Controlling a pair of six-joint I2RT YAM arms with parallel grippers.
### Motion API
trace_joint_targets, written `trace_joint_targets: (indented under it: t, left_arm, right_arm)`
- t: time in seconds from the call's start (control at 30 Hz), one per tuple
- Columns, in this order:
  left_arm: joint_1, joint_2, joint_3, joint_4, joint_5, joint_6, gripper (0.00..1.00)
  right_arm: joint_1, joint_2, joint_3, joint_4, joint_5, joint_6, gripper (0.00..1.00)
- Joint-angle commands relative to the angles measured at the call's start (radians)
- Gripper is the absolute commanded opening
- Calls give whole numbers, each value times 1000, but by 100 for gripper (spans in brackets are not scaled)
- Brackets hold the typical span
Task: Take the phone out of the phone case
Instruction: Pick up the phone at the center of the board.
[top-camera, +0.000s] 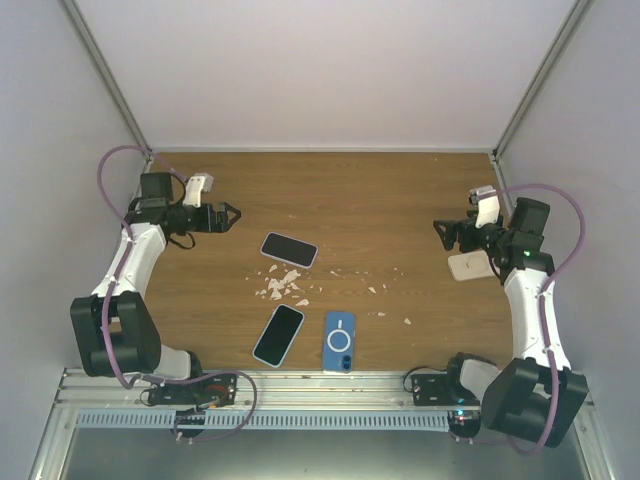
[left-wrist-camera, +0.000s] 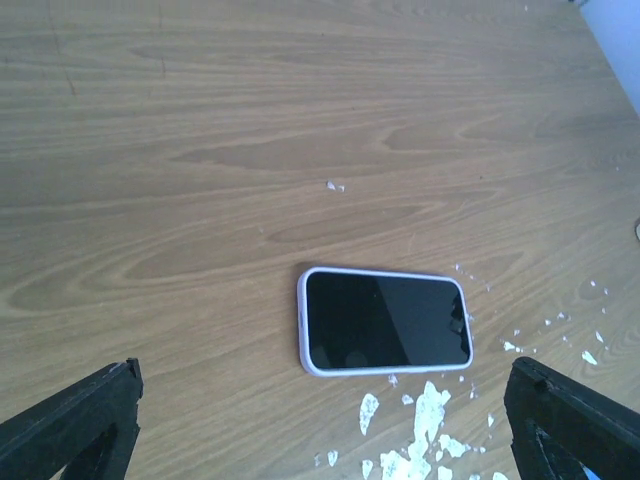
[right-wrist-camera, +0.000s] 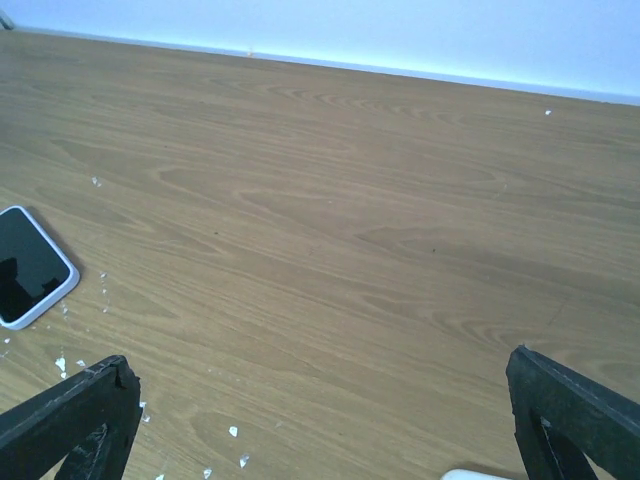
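Note:
A phone in a pale lilac case (top-camera: 289, 249) lies screen up near the middle of the wooden table. It also shows in the left wrist view (left-wrist-camera: 385, 320) and at the left edge of the right wrist view (right-wrist-camera: 30, 265). My left gripper (top-camera: 236, 214) is open and empty, hovering left of it, with the phone ahead between its black fingers (left-wrist-camera: 75, 415). My right gripper (top-camera: 440, 232) is open and empty at the far right, well apart from the phone, its fingers (right-wrist-camera: 575, 410) spread wide.
A second dark phone (top-camera: 278, 335) and a blue case lying back up (top-camera: 339, 341) are near the front edge. A white flat case (top-camera: 468, 266) lies under the right gripper. White flakes (top-camera: 283, 284) are scattered mid-table. Walls enclose three sides.

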Motion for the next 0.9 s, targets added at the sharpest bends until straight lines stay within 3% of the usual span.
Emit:
trace_joint_targets:
  t: [0.0,0.27,0.5,0.7,0.87]
  left_arm:
    - [-2,-42,-5,125,25,-8,99]
    - [-23,127,209,-32,163,165,99]
    - [-147,286,398,-109,94,271,99]
    - [-247,519,612,-234,102,348,99]
    - [-287,619,651,-223,88,362,99]
  right_arm:
    - [2,7,-4,-9,-32,-22,100]
    - [2,6,-1,-11,-24,-33,99]
    - [1,-10,-11,-6,-21,-32,100]
    - [1,-9,-9,-9,-25,-32,100]
    - [2,-10,-7,-14,-16,-34,100]
